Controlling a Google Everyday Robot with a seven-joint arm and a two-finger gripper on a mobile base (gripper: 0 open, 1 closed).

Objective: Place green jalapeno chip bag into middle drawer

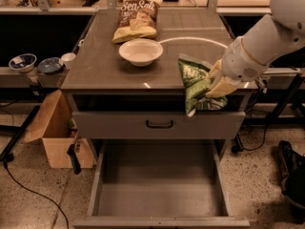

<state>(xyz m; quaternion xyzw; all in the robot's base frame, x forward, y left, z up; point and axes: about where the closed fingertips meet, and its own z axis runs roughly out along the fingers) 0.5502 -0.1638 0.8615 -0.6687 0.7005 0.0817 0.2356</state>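
Note:
The green jalapeno chip bag point(198, 85) hangs upright in the air at the front right edge of the cabinet top, its lower end in front of the closed drawer front. My gripper point(217, 82) is shut on the bag's right side, with the white arm reaching in from the upper right. The middle drawer point(159, 185) is pulled wide open below, its flat grey floor bare. The bag is above and to the right of the drawer's back edge.
A white bowl point(140, 51) and a brown "Sea Salt" bag point(137, 18) sit on the cabinet top point(95, 66). A closed drawer front with a black handle point(159, 124) is above the open drawer. A cardboard box point(59, 132) stands on the floor at left.

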